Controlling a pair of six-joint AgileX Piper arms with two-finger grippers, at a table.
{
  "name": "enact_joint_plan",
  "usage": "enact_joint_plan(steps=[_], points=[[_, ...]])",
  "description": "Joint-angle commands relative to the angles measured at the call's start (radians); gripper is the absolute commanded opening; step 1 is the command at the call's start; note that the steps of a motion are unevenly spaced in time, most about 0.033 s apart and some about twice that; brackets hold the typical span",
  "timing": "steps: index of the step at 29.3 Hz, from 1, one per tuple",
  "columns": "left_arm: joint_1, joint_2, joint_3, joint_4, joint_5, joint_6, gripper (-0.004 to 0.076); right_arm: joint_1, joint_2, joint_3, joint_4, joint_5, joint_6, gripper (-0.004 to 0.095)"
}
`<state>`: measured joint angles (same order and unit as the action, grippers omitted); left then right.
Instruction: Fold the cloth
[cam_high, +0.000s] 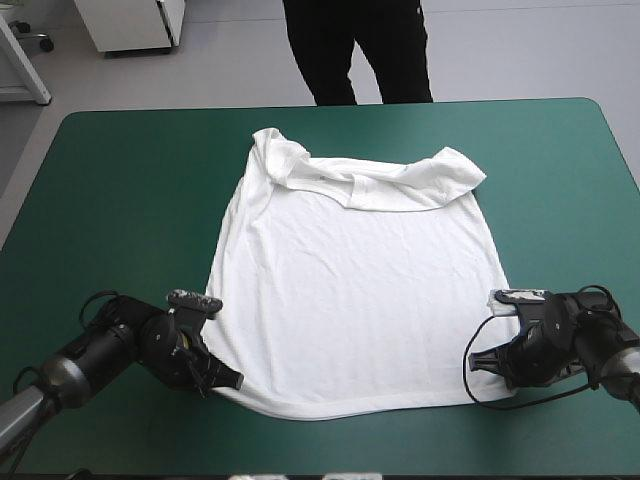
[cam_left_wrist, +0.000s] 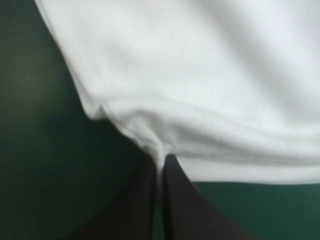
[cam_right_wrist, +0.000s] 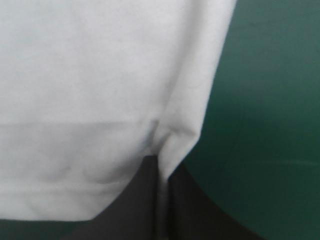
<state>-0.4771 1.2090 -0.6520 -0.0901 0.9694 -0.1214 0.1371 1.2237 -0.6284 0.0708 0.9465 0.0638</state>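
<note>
The white T-shirt lies spread flat on the teal-green cover, sleeves folded inward at the far end and hem nearest the robot. The left gripper is clenched on the hem's left corner, a ridge of fabric pinched between its fingers. The right gripper grasps the right corner likewise. Cover shows just beside each gripper.

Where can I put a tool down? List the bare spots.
Free: the teal-green cover between the T-shirt and the table's left edge, likewise toward the right edge, and a narrow strip along the far edge. Crowded: the near hem corners, where the left gripper and right gripper clamp it.
</note>
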Motion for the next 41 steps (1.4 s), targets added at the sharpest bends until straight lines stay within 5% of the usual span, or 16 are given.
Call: enact_joint_plan(steps=[1,9,16,32,41], points=[[0.000,-0.101,-0.142,0.039,-0.011,0.000,-0.0009,-0.003,-0.084,-0.117,0.000,-0.029,-0.035,-0.0017],[0.000,-0.177,-0.460,0.060,0.075,0.000,-0.0009,-0.003,-0.204,-0.417,0.014,0.103,-0.058,-0.0017],[0.000,-0.185,-0.767,0.090,0.076,0.023,-0.0009,-0.003,-0.236,-0.736,0.015,0.099,-0.064,-0.0017],[0.000,-0.092,-1.192,0.245,-0.464,0.131,-0.0009,-0.003,-0.098,-1.360,0.018,-0.105,-0.088,-0.0017],[0.000,0.081,-1.426,0.274,-0.502,0.223,-0.0009,-0.003,0.094,-1.665,0.022,-0.177,-0.088,-0.0017]])
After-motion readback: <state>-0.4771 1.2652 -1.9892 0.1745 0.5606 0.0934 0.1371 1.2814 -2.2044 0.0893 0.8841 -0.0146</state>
